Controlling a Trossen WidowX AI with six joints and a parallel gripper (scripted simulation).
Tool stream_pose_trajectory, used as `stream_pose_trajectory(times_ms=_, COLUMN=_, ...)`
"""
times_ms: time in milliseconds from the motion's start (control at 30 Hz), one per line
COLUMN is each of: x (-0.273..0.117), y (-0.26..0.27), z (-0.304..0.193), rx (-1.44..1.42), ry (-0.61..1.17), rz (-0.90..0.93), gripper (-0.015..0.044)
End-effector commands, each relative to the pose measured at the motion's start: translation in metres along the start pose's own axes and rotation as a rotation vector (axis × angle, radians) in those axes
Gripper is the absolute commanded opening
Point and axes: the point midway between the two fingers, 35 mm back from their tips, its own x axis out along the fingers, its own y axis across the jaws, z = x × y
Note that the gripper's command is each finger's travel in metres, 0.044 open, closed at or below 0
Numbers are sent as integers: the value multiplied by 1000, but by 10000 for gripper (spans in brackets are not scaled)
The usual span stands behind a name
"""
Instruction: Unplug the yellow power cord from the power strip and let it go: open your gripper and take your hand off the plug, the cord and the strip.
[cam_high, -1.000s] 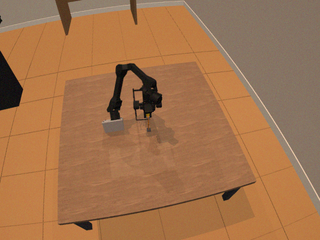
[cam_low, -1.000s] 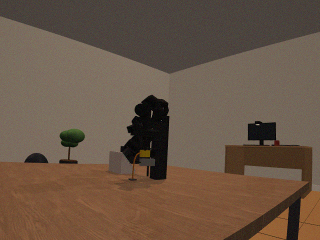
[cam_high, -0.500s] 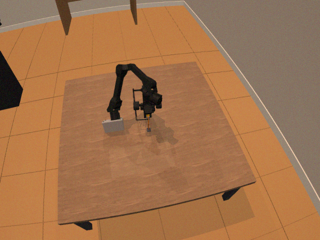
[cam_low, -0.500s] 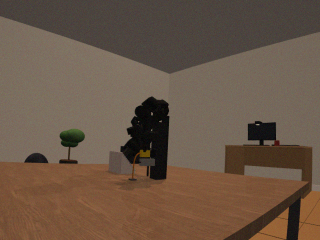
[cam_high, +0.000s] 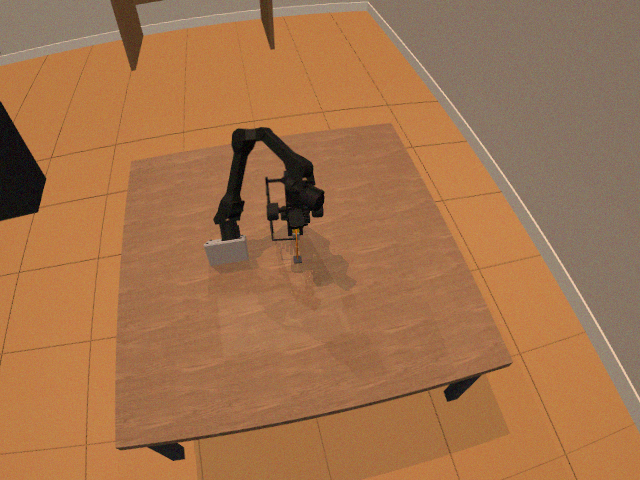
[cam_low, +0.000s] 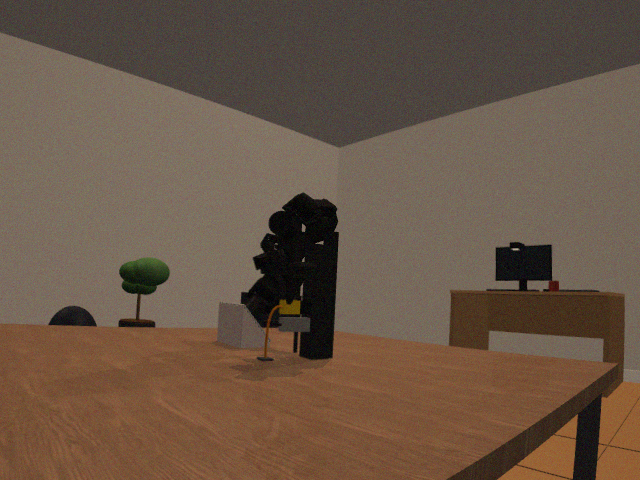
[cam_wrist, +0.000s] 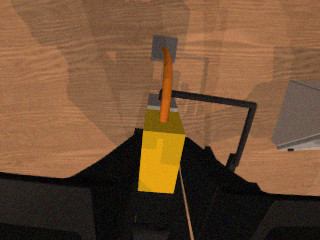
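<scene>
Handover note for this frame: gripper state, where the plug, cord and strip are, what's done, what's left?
Gripper: shut on the yellow plug, pointing down at the table.
Plug: sits on the small grey strip, which is held off the table; it appears still plugged in.
Cord: orange, arcs from the plug down to a small grey pad on the table.
Done: plug grasped.
Left: pull the plug free of the strip, open the fingers, move clear of plug, cord and strip.
</scene>
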Motion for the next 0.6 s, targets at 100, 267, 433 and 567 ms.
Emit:
stream_pose_trajectory(times_ms=100, x=-2, y=2, z=16, rx=-1, ry=-9, rz=3, gripper=0)
stream_pose_trajectory(times_ms=267, x=-2, y=2, z=24, rx=0, ry=-10, rz=3, gripper=0)
stream_pose_trajectory(times_ms=433, x=-3, y=2, z=33, rx=0, ry=-10, rz=4, gripper=0)
stream_pose_trajectory(times_ms=567, x=-3, y=2, z=39, rx=1, ry=-10, rz=4, gripper=0)
